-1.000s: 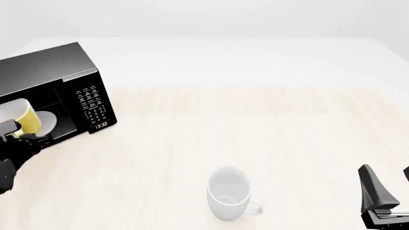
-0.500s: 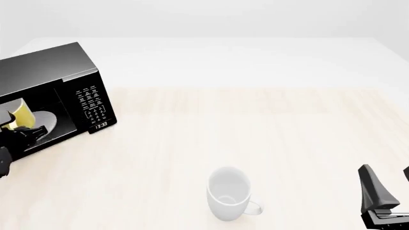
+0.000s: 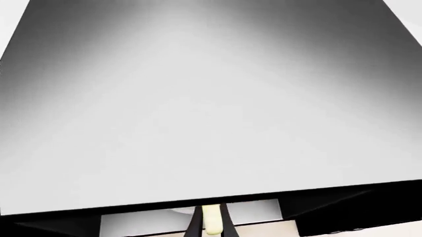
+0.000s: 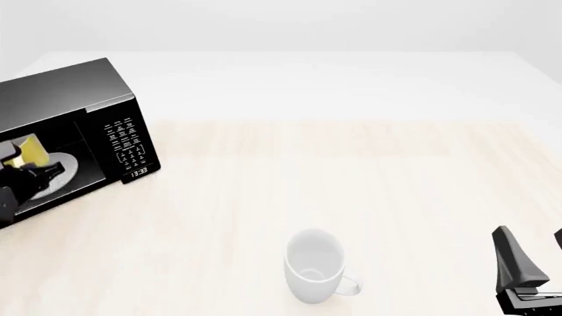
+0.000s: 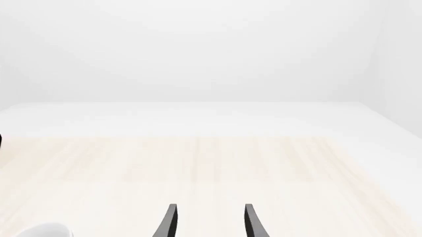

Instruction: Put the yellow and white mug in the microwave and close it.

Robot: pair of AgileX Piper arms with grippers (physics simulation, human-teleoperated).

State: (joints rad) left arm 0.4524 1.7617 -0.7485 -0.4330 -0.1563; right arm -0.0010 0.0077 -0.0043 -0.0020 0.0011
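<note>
The black microwave (image 4: 70, 92) stands at the far left with its cavity showing and a white turntable plate (image 4: 60, 166) inside. The yellow and white mug (image 4: 33, 150) hangs tilted inside the cavity, just above the plate. My left gripper (image 4: 25, 168) reaches into the opening and is shut on the mug. In the left wrist view the microwave's top (image 3: 211, 108) fills most of the picture, and a yellow strip of the mug (image 3: 212, 220) shows between the fingers of the left gripper (image 3: 211, 226). My right gripper (image 4: 527, 266) rests at the near right, open (image 5: 209, 222) and holding nothing.
A larger all-white mug (image 4: 314, 265) stands on the light wooden table near the front middle; its rim shows in the right wrist view (image 5: 39, 231). The microwave's keypad panel (image 4: 123, 141) faces the table's middle. The door does not show clearly.
My left gripper has carried the yellow mug up and farther into the microwave cavity. The right arm and the white mug have not moved.
</note>
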